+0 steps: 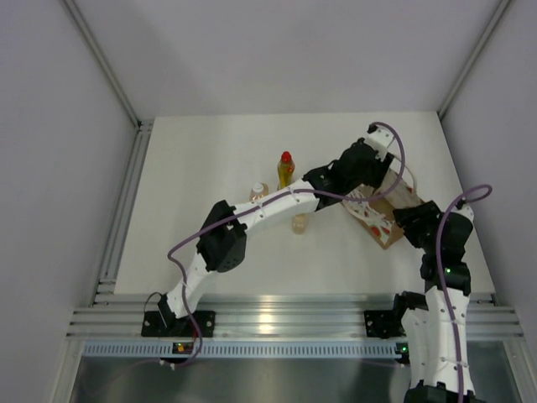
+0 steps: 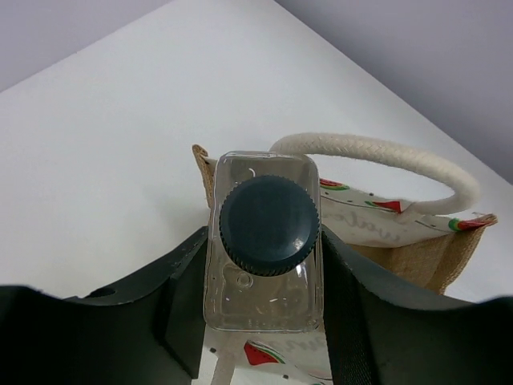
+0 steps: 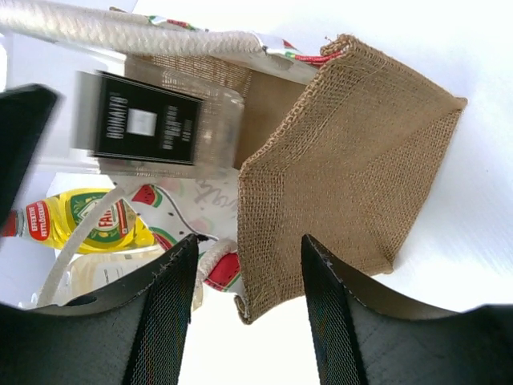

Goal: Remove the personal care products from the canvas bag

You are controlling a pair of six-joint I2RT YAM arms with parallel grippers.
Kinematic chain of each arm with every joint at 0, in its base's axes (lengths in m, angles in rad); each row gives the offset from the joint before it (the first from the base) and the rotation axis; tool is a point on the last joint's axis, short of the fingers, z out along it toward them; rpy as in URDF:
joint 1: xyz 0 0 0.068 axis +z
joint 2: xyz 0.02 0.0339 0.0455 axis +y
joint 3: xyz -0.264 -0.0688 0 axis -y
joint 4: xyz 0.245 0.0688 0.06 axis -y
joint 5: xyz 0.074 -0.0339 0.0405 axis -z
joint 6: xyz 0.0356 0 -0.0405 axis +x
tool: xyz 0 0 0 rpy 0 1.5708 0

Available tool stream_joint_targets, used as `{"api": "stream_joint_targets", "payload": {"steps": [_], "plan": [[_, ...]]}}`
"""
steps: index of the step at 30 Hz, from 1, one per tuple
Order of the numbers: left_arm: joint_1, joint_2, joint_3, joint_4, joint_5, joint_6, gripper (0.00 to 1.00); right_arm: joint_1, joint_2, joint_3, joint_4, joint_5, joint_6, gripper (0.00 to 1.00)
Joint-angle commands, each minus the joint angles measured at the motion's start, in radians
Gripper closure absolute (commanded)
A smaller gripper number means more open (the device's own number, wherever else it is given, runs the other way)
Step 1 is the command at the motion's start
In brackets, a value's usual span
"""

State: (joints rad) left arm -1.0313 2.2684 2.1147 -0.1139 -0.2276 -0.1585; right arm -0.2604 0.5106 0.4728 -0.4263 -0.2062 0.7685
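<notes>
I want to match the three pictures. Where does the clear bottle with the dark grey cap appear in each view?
Top external: not discernible; the left arm covers the spot by the canvas bag, right of centre.
Left wrist: the clear bottle fills the centre, cap toward the camera.
Right wrist: upper left, blurred, black label showing.
Shared landmark: the canvas bag.

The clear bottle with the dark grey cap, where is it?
Left wrist view: the left gripper holds the clear bottle just above the tan canvas bag, beside its white rope handle.
</notes>
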Motion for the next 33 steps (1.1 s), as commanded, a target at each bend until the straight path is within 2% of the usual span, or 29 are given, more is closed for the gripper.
{"api": "stream_joint_targets", "payload": {"steps": [1,8,12,19,24,26,28,31,33], "plan": [[-0.004,-0.217,0.025,0.25,-0.064,0.005,1.0,-0.007,-0.009,0.004,0.061,0.014,0.002,0.47],[-0.006,-0.32,-0.053,0.301,-0.119,0.039,1.0,-0.005,-0.001,0.041,0.06,0.008,-0.014,0.42],[-0.003,-0.392,-0.102,0.339,-0.191,0.071,1.0,-0.005,0.014,0.072,0.061,0.002,-0.037,0.35],[0.017,-0.497,-0.142,0.342,-0.295,0.105,1.0,-0.007,0.051,0.122,0.06,-0.012,-0.064,0.29],[0.037,-0.618,-0.201,0.248,-0.479,0.145,1.0,-0.007,0.04,0.185,0.06,-0.111,-0.146,0.15],[0.062,-0.693,-0.234,0.185,-0.524,0.128,1.0,-0.005,0.026,0.21,0.054,-0.142,-0.172,0.01],[0.08,-0.748,-0.301,0.073,-0.587,0.085,1.0,-0.005,0.003,0.245,0.031,-0.162,-0.19,0.0],[0.129,-0.894,-0.473,0.042,-0.607,0.041,1.0,-0.005,-0.038,0.273,0.009,-0.18,-0.192,0.0],[0.204,-0.983,-0.521,-0.016,-0.599,-0.048,1.0,-0.005,-0.076,0.294,-0.002,-0.19,-0.189,0.01]]}}
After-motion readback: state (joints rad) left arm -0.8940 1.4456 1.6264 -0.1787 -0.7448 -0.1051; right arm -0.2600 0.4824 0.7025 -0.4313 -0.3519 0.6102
